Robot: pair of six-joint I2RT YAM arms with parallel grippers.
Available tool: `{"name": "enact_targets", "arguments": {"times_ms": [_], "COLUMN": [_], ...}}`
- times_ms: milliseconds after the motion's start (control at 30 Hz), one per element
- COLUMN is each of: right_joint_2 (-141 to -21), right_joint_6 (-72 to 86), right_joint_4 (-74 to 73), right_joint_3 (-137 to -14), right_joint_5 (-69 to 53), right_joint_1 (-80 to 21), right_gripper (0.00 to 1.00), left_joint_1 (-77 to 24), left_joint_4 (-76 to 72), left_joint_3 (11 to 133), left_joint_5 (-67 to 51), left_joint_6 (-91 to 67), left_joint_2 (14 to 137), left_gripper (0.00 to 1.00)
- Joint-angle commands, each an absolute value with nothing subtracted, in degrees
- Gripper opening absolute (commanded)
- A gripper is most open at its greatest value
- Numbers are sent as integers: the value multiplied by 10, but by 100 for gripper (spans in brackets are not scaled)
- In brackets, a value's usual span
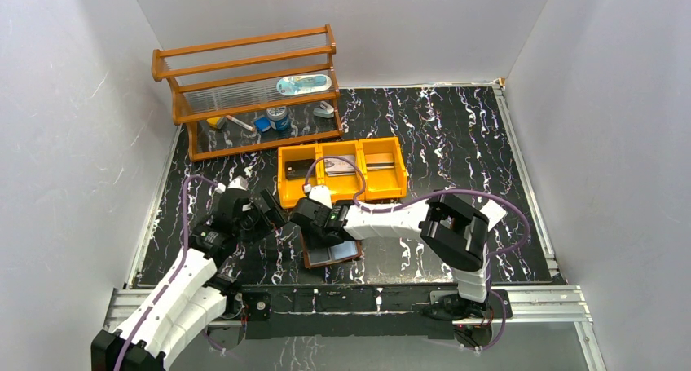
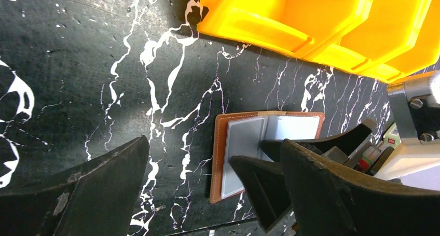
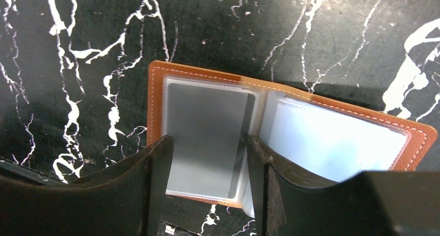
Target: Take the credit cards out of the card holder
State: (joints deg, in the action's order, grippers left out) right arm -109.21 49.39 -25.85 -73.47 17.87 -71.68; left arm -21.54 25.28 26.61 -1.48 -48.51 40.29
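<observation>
The brown card holder [image 1: 330, 254] lies open and flat on the black marble table near the front edge. It also shows in the right wrist view [image 3: 155, 91] and the left wrist view [image 2: 220, 158]. Its left sleeve holds a grey credit card [image 3: 205, 127]; the right sleeves [image 3: 332, 142] look pale blue. My right gripper [image 3: 207, 181] is open, its fingers [image 3: 150, 189] straddling the left sleeve with the card between them, low over the holder. My left gripper [image 2: 207, 194] is open and empty, just left of the holder, above bare table.
An orange three-compartment tray [image 1: 281, 187] stands just behind the holder, with flat grey items in its compartments. A wooden rack [image 1: 244, 61] with small objects stands at the back left. White walls enclose the table; a metal rail [image 1: 367, 293] runs along the front edge.
</observation>
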Motion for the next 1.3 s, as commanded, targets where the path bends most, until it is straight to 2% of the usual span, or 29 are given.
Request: {"name": "enact_targets", "arguments": {"times_ms": [0,100,333,667,800,1033,1267], "right_joint_2": [-1102,-1110,-1143,-1176,-1149,-1078,-1058], "right_joint_6": [504,502,503,515,503,519,543], "right_joint_4": [-280,-298,-345,-383,-321,-149,-56], "right_joint_3": [-739,-753,-786,-817,-784,-652,-578], "right_joint_5": [182,195,244,283,244,91,0], "right_joint_1": [-716,-718,-733,-748,-744,-691,-651], "right_gripper": [67,71,73,68,68,66,67], "left_joint_1": [-213,-213,-213,-213,-213,-213,-213], "left_joint_4": [235,255,343,370,368,345,304], "left_joint_3": [262,269,282,291,294,293,276], "left_joint_5": [-45,-12,112,143,137,97,37], "left_joint_6": [-477,-494,-557,-573,-566,-547,-533], "left_joint_2": [410,401,353,316,322,334,340], "left_gripper": [97,97,97,97,97,97,97]}}
